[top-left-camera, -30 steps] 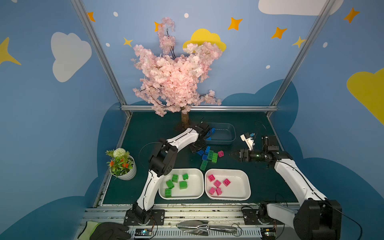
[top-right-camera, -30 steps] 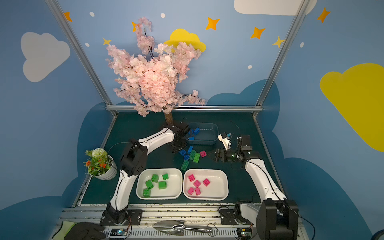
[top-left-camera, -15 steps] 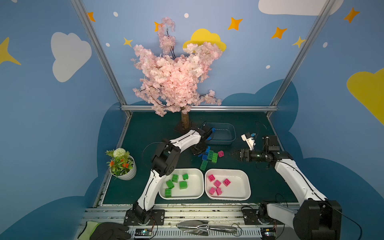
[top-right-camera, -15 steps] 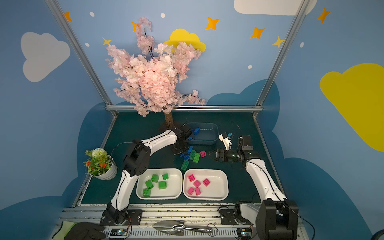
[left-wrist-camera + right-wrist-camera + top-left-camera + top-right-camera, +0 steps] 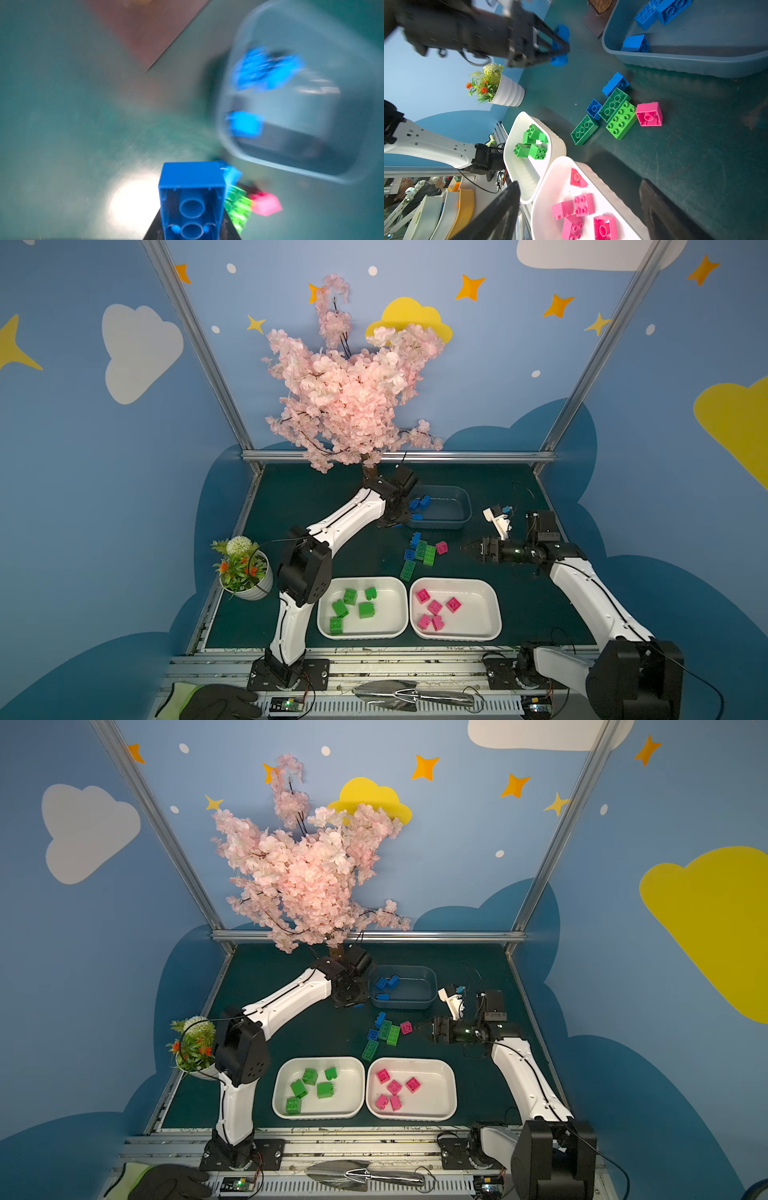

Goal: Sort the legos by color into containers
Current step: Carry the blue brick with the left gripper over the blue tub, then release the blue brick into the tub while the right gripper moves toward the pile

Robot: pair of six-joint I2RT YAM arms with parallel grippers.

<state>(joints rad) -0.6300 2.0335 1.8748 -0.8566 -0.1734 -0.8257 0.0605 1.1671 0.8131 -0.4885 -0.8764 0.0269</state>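
Dark green mat (image 5: 365,560): left claw (image 5: 564,47) clamped on blue brick (image 5: 191,182); right claw (image 5: 467,549) wide, empty.

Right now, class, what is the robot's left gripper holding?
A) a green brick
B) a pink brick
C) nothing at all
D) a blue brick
D: the left gripper is shut on a blue brick, whose hollow underside fills the near part of the left wrist view.
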